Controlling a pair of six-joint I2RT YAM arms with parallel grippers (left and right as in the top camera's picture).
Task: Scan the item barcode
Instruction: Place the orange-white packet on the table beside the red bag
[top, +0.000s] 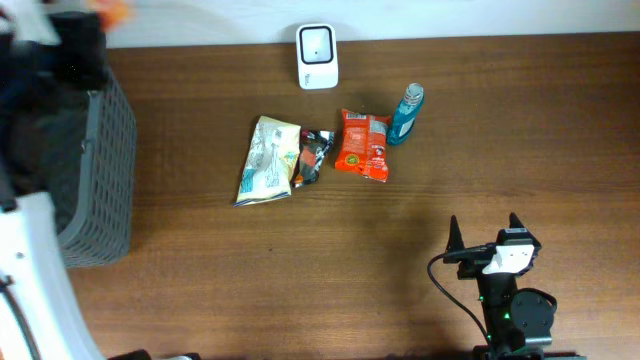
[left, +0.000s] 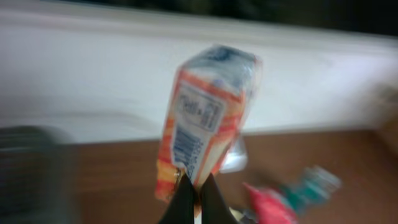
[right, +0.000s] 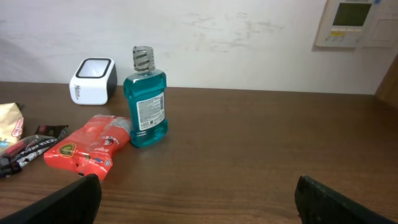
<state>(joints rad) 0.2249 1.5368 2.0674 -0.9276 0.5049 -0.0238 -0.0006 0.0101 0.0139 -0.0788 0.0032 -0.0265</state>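
The item, an orange-and-white packet (left: 205, 118) with a barcode on its side, hangs blurred in the left wrist view. My left gripper (left: 194, 182) is shut on its lower edge. An orange blur (top: 115, 10) at the overhead view's top left may be this packet. The white barcode scanner (top: 317, 55) stands at the table's far edge and also shows as a scanner (right: 93, 79) in the right wrist view. My right gripper (top: 484, 226) rests open near the front right, and its jaws (right: 199, 200) hold nothing.
A cream bag (top: 268, 160), a black-red wrapper (top: 312, 155), a red packet (top: 362, 145) and a teal bottle (top: 406, 113) sit mid-table in front of the scanner. A grey basket (top: 100, 170) stands at the left edge.
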